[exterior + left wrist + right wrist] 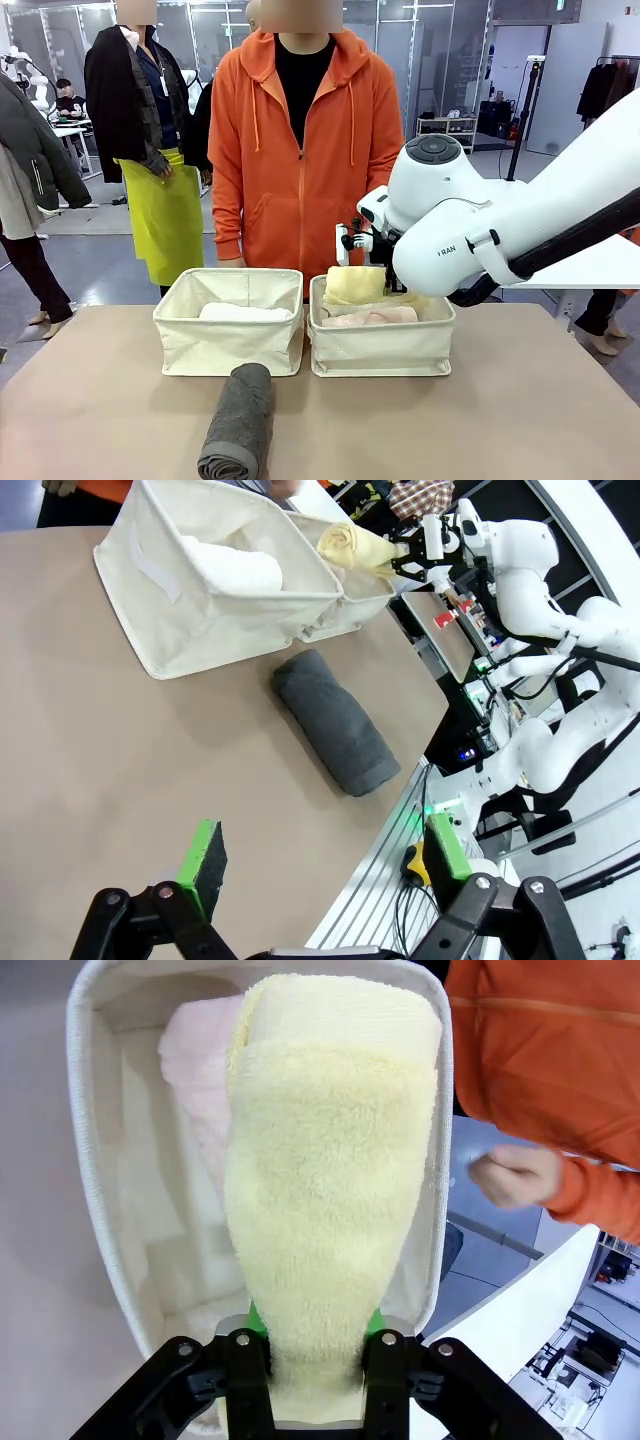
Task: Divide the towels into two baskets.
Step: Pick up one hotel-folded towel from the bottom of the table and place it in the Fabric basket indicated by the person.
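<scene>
My right gripper (315, 1360) is shut on one end of the pale yellow towel (330, 1180), which lies tilted over the right basket (85, 1160) with its far end on the far rim. A pale pink towel (195, 1070) lies inside that basket beside it. In the front view the yellow towel (355, 284) sits above the pink towel (370, 317) in the right basket (380, 345). The left basket (228, 335) holds a white towel (243, 312). A dark grey towel (240, 420) lies on the table in front of it. My left gripper (325, 855) hangs open above the table, nothing between its fingers.
A person in an orange hoodie (300, 150) stands close behind the baskets, one hand (510, 1175) near the right basket's far side. The two baskets stand side by side, touching. Bare tan table (500, 420) stretches to the front and sides.
</scene>
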You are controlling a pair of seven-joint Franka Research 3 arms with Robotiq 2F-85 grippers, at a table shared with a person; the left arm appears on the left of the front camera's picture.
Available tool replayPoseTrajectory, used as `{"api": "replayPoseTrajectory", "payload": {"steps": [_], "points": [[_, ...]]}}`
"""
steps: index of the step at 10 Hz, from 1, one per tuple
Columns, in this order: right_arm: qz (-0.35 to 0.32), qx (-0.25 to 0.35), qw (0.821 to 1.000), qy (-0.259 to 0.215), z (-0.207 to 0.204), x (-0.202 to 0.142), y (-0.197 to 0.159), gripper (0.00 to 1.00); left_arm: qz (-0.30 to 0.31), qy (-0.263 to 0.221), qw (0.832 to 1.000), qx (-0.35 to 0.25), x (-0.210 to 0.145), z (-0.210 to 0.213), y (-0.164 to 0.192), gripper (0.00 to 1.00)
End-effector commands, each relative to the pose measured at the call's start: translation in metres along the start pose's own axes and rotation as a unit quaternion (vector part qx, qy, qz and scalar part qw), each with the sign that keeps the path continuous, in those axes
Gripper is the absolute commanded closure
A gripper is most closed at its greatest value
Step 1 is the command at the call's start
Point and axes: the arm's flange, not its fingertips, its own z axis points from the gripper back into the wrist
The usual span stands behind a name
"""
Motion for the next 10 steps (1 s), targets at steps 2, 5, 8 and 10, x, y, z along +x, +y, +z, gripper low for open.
{"api": "replayPoseTrajectory", "payload": {"steps": [2,5,8,10], "points": [[0.007,0.008,1.0,0.005,-0.009,0.003,-0.01,0.39,-0.001,0.001,1.0,-0.007,-0.002,0.004,-0.003,0.0],[0.007,0.019,1.0,0.002,-0.015,0.001,-0.009,0.07,-0.001,0.001,1.0,-0.007,-0.002,0.004,-0.003,0.0],[0.0,0.023,1.0,-0.003,-0.015,-0.005,-0.007,0.0,-0.001,0.001,1.0,-0.007,-0.002,0.004,-0.003,0.0],[-0.005,0.025,1.0,-0.012,-0.007,-0.011,-0.004,0.0,-0.001,0.001,1.0,-0.007,-0.002,0.004,-0.003,0.0]]}}
